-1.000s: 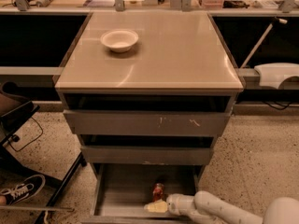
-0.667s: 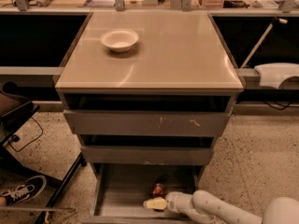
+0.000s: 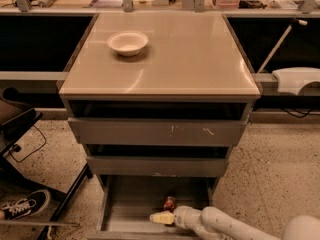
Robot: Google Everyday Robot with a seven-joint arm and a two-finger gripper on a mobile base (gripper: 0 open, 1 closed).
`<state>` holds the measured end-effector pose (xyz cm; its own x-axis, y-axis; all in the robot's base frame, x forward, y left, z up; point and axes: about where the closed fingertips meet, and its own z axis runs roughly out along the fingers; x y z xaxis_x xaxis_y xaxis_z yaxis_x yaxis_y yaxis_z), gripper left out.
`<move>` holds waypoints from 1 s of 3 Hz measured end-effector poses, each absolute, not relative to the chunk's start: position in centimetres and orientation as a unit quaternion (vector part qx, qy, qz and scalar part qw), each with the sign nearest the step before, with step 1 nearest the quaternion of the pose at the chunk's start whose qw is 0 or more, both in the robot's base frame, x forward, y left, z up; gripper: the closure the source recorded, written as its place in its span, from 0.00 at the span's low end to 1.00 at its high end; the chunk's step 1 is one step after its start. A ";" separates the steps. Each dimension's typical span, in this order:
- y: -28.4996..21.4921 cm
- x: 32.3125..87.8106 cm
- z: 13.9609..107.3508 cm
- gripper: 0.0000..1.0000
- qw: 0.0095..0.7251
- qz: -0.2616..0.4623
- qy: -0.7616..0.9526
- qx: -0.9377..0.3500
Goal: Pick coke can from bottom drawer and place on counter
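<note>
The coke can (image 3: 169,203), small and red, stands on the grey floor of the open bottom drawer (image 3: 130,204), right of its middle. My gripper (image 3: 159,217) reaches in from the lower right on a white arm; its pale yellowish tip is just in front of and slightly left of the can, close to it. The counter (image 3: 190,59) is the glossy beige top of the cabinet, far above the drawer.
A white bowl (image 3: 127,42) sits on the counter's back left. Two scuffed grey drawers (image 3: 160,132) overhang the bottom one. A black stand leg (image 3: 70,196) and a sneaker (image 3: 25,204) lie on the floor at the left. A shelf of clutter runs behind.
My gripper has slid a little to the left inside the bottom drawer, in front of the can. The can has not moved.
</note>
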<state>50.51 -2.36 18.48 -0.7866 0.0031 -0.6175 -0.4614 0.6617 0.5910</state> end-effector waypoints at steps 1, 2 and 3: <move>0.9 53.8 17.1 0.00 0.368 0.354 0.854 -0.101; 3.9 55.4 16.7 0.00 0.393 0.346 0.851 -0.048; 4.4 55.5 16.3 0.00 0.391 0.341 0.853 -0.048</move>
<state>55.46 4.35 16.33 -0.6899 0.1845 -0.7000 -0.3491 0.7623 0.5450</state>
